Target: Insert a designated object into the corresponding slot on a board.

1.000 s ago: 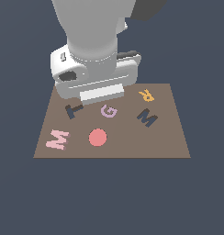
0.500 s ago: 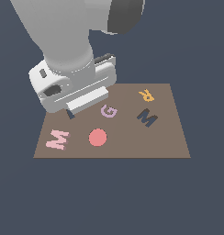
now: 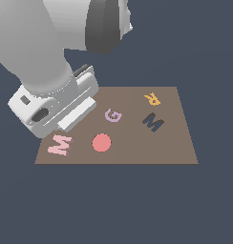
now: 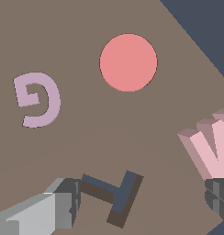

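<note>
Gripper (image 4: 141, 202) spread wide, empty, low over the board (image 3: 175, 143) — the pink M (image 3: 59, 144) lies flat at the board's near corner on the exterior view's left, just beside one finger (image 4: 219, 195). Navy M slot (image 3: 153, 122) sits well apart — past the red disc (image 3: 101, 142).

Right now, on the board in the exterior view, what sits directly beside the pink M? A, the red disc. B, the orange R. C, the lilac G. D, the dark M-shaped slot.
A: the red disc lies just to the exterior view's right of the pink M along the board's near edge.
</note>
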Robot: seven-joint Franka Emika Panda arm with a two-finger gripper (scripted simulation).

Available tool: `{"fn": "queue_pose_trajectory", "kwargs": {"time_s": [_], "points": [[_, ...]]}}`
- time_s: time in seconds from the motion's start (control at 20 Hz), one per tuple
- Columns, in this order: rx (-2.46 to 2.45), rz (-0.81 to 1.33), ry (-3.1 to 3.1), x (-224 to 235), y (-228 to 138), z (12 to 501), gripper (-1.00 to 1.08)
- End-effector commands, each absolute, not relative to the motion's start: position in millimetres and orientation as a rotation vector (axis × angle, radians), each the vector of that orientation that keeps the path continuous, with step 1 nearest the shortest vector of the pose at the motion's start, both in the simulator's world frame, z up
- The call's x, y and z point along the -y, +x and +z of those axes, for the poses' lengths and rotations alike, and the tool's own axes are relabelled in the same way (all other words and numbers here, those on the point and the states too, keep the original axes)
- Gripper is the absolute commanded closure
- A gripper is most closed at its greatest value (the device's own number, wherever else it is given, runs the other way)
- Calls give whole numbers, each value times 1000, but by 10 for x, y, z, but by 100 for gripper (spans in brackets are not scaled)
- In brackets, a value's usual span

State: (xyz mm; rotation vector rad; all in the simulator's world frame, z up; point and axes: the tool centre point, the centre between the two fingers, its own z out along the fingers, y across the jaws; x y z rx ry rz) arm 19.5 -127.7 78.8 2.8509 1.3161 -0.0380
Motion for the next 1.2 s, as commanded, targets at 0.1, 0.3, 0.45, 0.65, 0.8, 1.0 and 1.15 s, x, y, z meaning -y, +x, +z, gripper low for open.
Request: {"fn": "queue_pose_trajectory", "kwargs": {"time_s": [0.1,0.3,0.45,0.65,0.8,1.0,1.15], "points": [[-1522,-27,2747,1447,372,707,-92],[-1672,-19,2658,1557,527,645,-92],[-1767,-13,2597,1615,635,605,-92],[-1867,-8,2526,1668,759,562,-92],[-1925,-5,2482,1691,835,537,-92],[-1979,-2,2440,1708,909,514,-92],[-2002,-1,2421,1713,942,504,-92]]}}
